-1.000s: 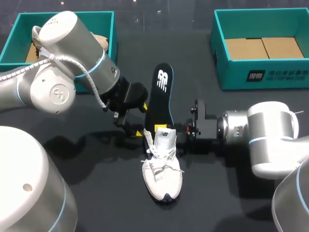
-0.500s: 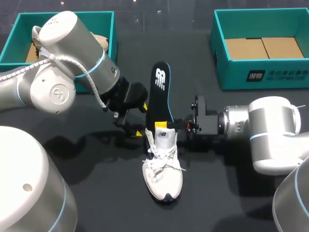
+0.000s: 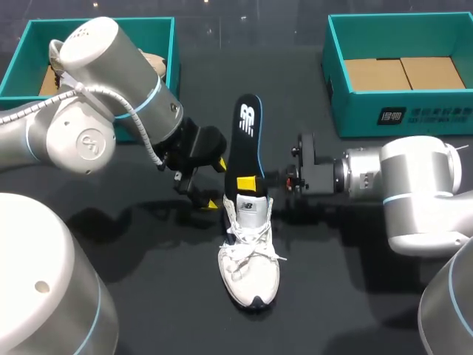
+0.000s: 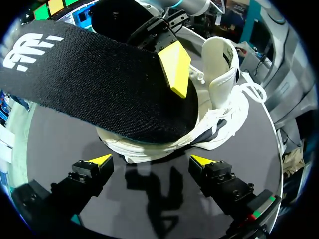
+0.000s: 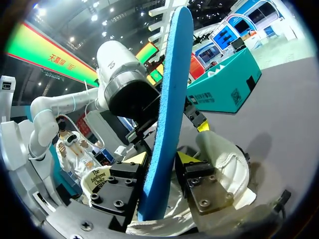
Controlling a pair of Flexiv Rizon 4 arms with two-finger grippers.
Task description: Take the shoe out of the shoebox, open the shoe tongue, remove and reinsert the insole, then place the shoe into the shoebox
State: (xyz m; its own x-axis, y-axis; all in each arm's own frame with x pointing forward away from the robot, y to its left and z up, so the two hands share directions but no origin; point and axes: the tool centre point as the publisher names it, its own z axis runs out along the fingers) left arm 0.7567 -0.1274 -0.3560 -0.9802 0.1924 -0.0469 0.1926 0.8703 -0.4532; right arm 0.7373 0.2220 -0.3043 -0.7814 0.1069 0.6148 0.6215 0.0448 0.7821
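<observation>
A white shoe (image 3: 250, 255) lies mid-table, toe toward me, its tongue (image 3: 253, 211) pulled up. A black insole (image 3: 246, 140) with a blue underside (image 5: 169, 99) slants up out of the shoe's heel opening. My right gripper (image 3: 247, 185) comes in from the right and is part open around the insole's lower part, one yellow finger (image 4: 175, 67) on its black top. In the right wrist view the insole stands edge-on between the right gripper (image 5: 160, 158) fingers, above the shoe (image 5: 224, 169). My left gripper (image 4: 152, 160) is open just behind the shoe's heel (image 4: 149, 149), holding nothing.
A teal shoebox (image 3: 399, 111) with a bare cardboard floor stands at the back right. Another teal box (image 3: 15, 66) at the back left holds a second shoe. My left arm (image 3: 111, 111) crosses in front of that box.
My right gripper has moved a little toward the far side, sliding up along the insole. The shoe has barely moved. The left arm has stayed still.
</observation>
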